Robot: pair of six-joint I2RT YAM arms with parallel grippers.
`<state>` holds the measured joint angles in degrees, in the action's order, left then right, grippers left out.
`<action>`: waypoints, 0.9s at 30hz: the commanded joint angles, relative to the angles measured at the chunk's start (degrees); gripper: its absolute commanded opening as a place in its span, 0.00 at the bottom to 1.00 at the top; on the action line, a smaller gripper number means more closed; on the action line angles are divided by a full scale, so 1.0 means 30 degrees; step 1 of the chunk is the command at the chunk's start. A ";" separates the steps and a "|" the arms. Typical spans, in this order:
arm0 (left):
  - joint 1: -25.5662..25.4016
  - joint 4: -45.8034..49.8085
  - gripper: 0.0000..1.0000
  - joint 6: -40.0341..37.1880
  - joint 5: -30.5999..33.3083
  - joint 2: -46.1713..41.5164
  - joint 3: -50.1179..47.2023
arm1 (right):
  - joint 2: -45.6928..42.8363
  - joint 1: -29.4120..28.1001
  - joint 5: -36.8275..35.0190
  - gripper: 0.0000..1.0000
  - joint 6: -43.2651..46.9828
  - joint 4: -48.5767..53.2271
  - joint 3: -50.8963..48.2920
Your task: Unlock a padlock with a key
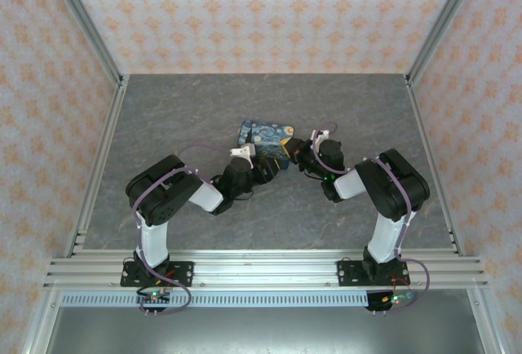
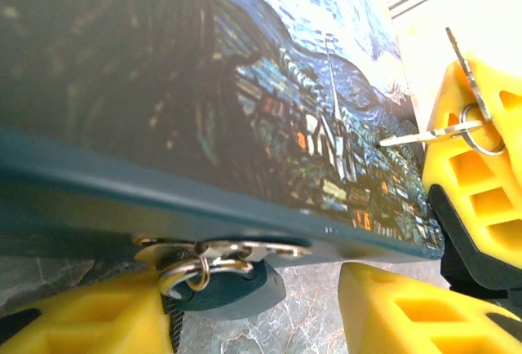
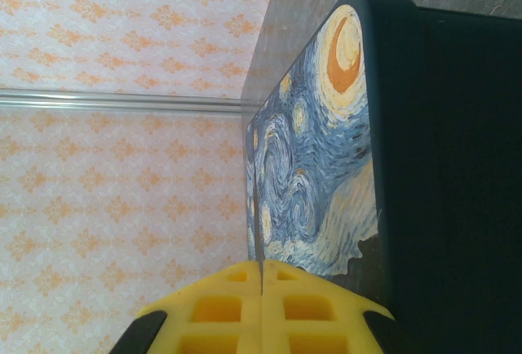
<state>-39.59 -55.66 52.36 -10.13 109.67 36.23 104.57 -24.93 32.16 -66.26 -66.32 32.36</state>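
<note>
The padlock, small and dark teal-blue, hangs from a metal hasp under the front edge of the night-sky box, with key rings looped on it. My left gripper is open around it: the left yellow finger lies against the padlock, the right finger stands apart from it. My right gripper is shut on the key, whose thin blade points toward the box; its ring rests on the yellow fingers. From above, both grippers meet at the box's near edge.
The painted box lies mid-table on the grey marbled top. Patterned walls and aluminium posts close the sides and back. An aluminium rail runs along the near edge by the arm bases.
</note>
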 commanded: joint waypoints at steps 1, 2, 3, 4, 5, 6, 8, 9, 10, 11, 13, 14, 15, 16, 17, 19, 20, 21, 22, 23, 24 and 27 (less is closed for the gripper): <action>0.0027 -0.2013 0.53 0.0950 0.0028 -0.0213 -0.0461 | 0.0484 0.0030 0.0380 0.00 -0.0064 0.0225 -0.0298; 0.0022 -0.2219 0.53 0.1132 0.0191 -0.0572 -0.0596 | 0.0458 0.0022 0.0383 0.00 -0.0084 0.0202 -0.0299; 0.0023 -0.2449 0.53 0.1334 0.0292 -0.0634 -0.0699 | 0.0445 0.0043 0.0405 0.00 -0.0088 0.0223 -0.0298; 0.0015 -0.2707 0.52 0.1500 0.0355 -0.0654 -0.0788 | 0.0446 0.0027 0.0410 0.00 -0.0071 0.0216 -0.0298; 0.0016 -0.2935 0.52 0.1713 0.0391 -0.0610 -0.0847 | 0.0445 0.0046 0.0412 0.00 -0.0087 0.0180 -0.0323; 0.0027 -0.3183 0.52 0.1920 0.0434 -0.0565 -0.0899 | 0.0456 0.0039 0.0412 0.00 -0.0067 0.0192 -0.0351; 0.0018 -0.3622 0.52 0.2293 0.0520 -0.0485 -0.0971 | 0.0483 0.0038 0.0412 0.00 -0.0061 0.0139 -0.0399; 0.0022 -0.3837 0.51 0.2475 0.0513 -0.0447 -0.1016 | 0.0501 0.0028 0.0412 0.00 -0.0060 0.0136 -0.0415; 0.0005 -0.3959 0.51 0.2617 0.0588 -0.0424 -0.1053 | 0.0495 0.0041 0.0390 0.00 -0.0046 0.0128 -0.0415; -0.0057 -0.4170 0.51 0.2749 0.0719 -0.0408 -0.1139 | 0.0489 0.0037 0.0412 0.00 -0.0025 0.0125 -0.0444; -0.0132 -0.4326 0.50 0.2958 0.0884 -0.0408 -0.1249 | 0.0478 0.0031 0.0427 0.00 -0.0020 0.0097 -0.0473; -0.0208 -0.4479 0.50 0.3064 0.1064 -0.0389 -0.1334 | 0.0510 0.0022 0.0412 0.00 -0.0029 0.0084 -0.0474; -0.0298 -0.4575 0.50 0.3190 0.1185 -0.0361 -0.1404 | 0.0532 0.0019 0.0412 0.00 -0.0062 0.0092 -0.0474; -0.0337 -0.4619 0.49 0.3279 0.1342 -0.0346 -0.1488 | 0.0534 0.0018 0.0439 0.00 -0.0038 0.0055 -0.0470; -0.0443 -0.4730 0.49 0.3415 0.1632 -0.0326 -0.1633 | 0.0533 0.0020 0.0441 0.00 -0.0072 0.0059 -0.0476; -0.0526 -0.4972 0.49 0.3753 0.2052 -0.0215 -0.1818 | 0.0555 0.0020 0.0427 0.00 -0.0078 0.0074 -0.0450; -0.0557 -0.5100 0.48 0.3891 0.2183 -0.0199 -0.1823 | 0.0555 0.0035 0.0441 0.00 -0.0084 0.0072 -0.0459; -0.0571 -0.5151 0.48 0.4018 0.2229 0.0445 -0.1751 | 0.0561 0.0032 0.0441 0.00 -0.0089 0.0077 -0.0445; -0.0597 -0.5170 0.48 0.4090 0.2263 0.0610 -0.1683 | 0.0569 0.0038 0.0471 0.00 -0.0115 0.0073 -0.0445; -0.0610 -0.5176 0.48 0.4147 0.2283 0.0803 -0.1578 | 0.0576 0.0038 0.0471 0.00 -0.0120 0.0076 -0.0445; -0.0652 -0.5168 0.48 0.4197 0.2307 0.0966 -0.1516 | 0.0562 0.0028 0.0458 0.00 -0.0119 0.0076 -0.0443; -0.0776 -0.4995 0.47 0.4234 0.2490 0.1327 -0.1385 | 0.0543 0.0031 0.0448 0.00 -0.0149 0.0058 -0.0471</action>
<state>-40.99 -68.47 64.34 -4.99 112.40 31.35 104.75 -24.93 32.25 -66.48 -66.92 32.18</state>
